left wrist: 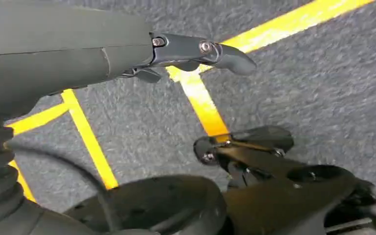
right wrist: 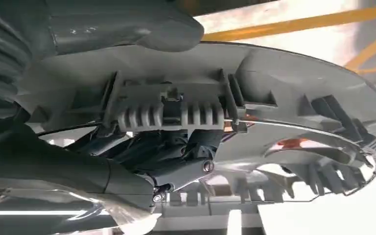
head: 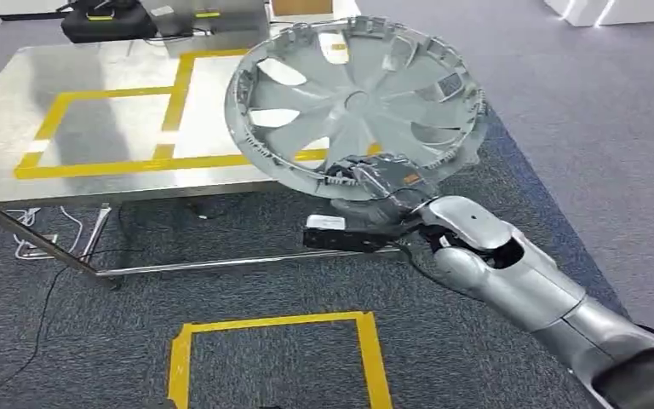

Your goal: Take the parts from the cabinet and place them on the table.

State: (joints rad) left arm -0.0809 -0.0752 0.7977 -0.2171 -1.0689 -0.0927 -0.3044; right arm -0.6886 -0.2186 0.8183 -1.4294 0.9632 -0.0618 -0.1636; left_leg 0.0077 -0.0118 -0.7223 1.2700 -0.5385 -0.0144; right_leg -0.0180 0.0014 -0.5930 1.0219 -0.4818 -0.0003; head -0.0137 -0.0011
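The right robot hand [head: 366, 183] pinches the hubcap [head: 358, 102] by its rim alone, above the table [head: 102, 128] edge. That thin hold could slip and drop it. The left robot hand [left wrist: 191, 51] hangs spread, holding nothing.

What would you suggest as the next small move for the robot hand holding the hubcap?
Probably carry it a little further forward over the table before lowering: the right robot hand grips the hubcap by its near rim, tilted, and that rim hangs past the table's near edge.
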